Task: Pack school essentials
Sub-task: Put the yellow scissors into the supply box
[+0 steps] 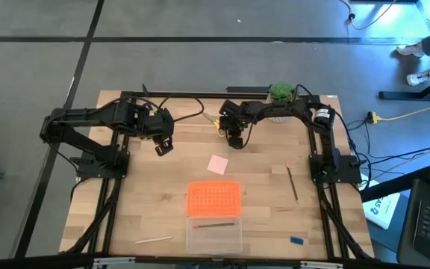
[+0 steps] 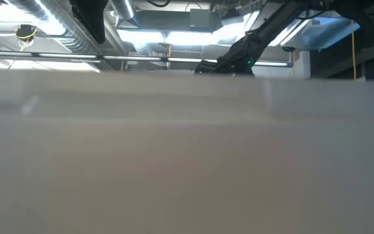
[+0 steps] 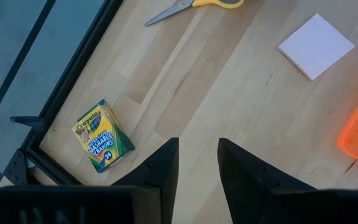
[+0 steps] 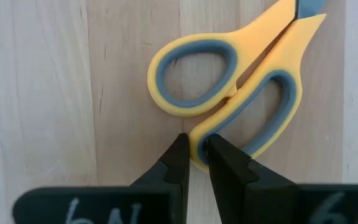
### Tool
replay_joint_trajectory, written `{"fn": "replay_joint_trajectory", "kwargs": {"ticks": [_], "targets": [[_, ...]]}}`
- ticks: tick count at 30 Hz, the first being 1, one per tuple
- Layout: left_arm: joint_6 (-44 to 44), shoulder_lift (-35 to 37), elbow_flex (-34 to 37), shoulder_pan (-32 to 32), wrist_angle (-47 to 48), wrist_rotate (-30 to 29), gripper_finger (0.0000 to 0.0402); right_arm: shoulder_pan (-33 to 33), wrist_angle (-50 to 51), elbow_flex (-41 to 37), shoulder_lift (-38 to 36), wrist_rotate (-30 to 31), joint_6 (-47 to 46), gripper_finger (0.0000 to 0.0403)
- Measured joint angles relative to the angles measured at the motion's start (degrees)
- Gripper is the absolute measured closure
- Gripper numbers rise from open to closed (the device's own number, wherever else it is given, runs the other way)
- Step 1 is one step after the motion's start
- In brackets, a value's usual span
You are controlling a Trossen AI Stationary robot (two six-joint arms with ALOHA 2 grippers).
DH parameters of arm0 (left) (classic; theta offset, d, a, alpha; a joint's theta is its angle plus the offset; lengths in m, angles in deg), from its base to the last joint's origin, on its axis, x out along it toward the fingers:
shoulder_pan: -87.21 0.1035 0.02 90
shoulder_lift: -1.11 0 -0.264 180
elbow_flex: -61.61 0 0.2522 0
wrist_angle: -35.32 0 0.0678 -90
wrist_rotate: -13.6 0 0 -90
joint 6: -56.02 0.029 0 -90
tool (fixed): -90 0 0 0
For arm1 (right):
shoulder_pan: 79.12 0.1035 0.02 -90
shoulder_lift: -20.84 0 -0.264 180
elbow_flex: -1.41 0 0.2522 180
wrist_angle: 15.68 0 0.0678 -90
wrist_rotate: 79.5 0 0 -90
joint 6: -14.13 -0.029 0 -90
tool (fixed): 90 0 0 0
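Right wrist view: your right gripper (image 4: 196, 163) has its 2 dark fingers pinched on the rim of one loop of the yellow-handled scissors with grey-lined loops (image 4: 229, 87), which lie flat on the pale wooden table (image 1: 155, 209) near the far edge. Left gripper (image 3: 197, 165) hovers above bare wood, jaws slightly parted, holding nothing. You can see the green-and-yellow crayon box (image 3: 102, 137) by the table's black frame, and the pale pink square pad (image 3: 316, 46) beside the orange perforated lid (image 1: 213, 199).

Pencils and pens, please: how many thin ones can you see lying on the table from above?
3: one pencil right of the orange lid, one pen in the clear case, one pencil near the front left. Others may be hidden.
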Motion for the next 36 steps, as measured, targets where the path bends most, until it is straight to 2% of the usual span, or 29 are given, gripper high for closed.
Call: {"fn": "replay_joint_trajectory", "kwargs": {"ticks": [16, 23, 29, 36], "targets": [[-0.07, 0.00, 0.00, 0.02, -0.02, 0.04, 0.0298, 1.07, 1.41, 0.02, -4.70, 0.05, -0.27, 0.0353], [-0.13, 0.00, 0.00, 0.00, -0.04, 0.02, 0.0298, 1.10, 2.82, 0.02, -4.63, -0.50, -1.79, 0.0353], [-0.11, 0.00, 0.00, 0.00, -0.04, 0.02, 0.0298, 1.14, 4.08, 0.10, -3.66, -3.63, -2.63, 0.0353], [-0.09, 0.00, 0.00, 0.00, -0.04, 0.02, 0.0298, 1.65, 3.65, 0.26, -1.44, -3.66, -2.81, 0.0353]]}}
